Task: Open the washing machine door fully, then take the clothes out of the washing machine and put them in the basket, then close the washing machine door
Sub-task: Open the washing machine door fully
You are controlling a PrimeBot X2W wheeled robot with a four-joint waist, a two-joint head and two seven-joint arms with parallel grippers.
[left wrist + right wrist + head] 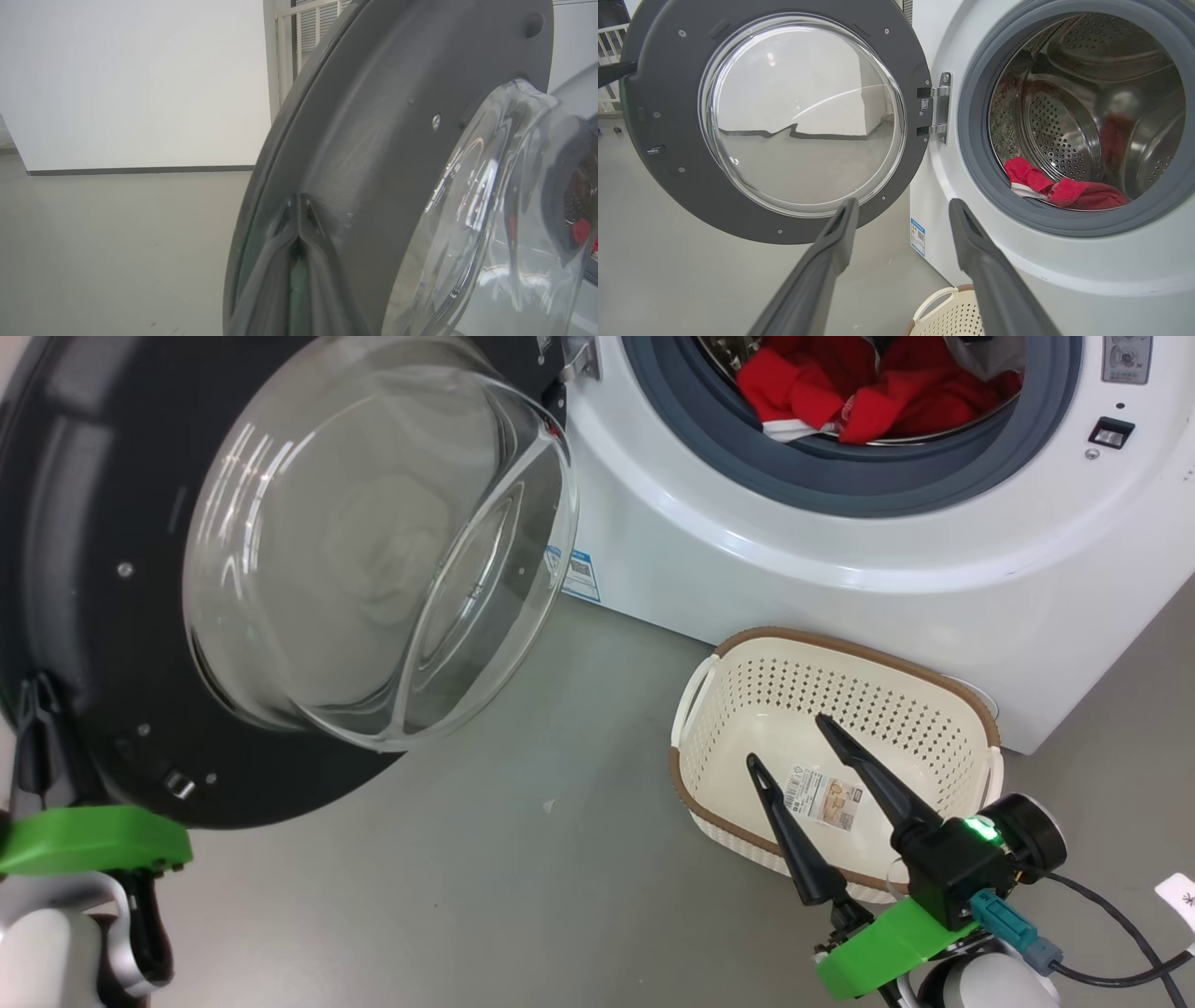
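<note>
The washing machine door (84, 523) is standing swung open to the left of the washing machine (747, 551), hanging on its hinge (941, 107) with its inner face turned toward the robot. The left gripper (299, 205) is resting against the inner face of the door's dark rim, near the outer edge. Its 2 fingers are pressing together, closed with nothing between them. The right gripper (786, 739) is hovering over the basket (840, 644), its 2 fingers spreading wide apart and holding nothing. The basket is sitting on the grey floor (523, 821) just in front of the machine, with a paper label (826, 796) showing on its bottom. The clothes (868, 383) are lying inside the drum (1064, 130), at its front lip, against the grey rubber ring (840, 476).
</note>
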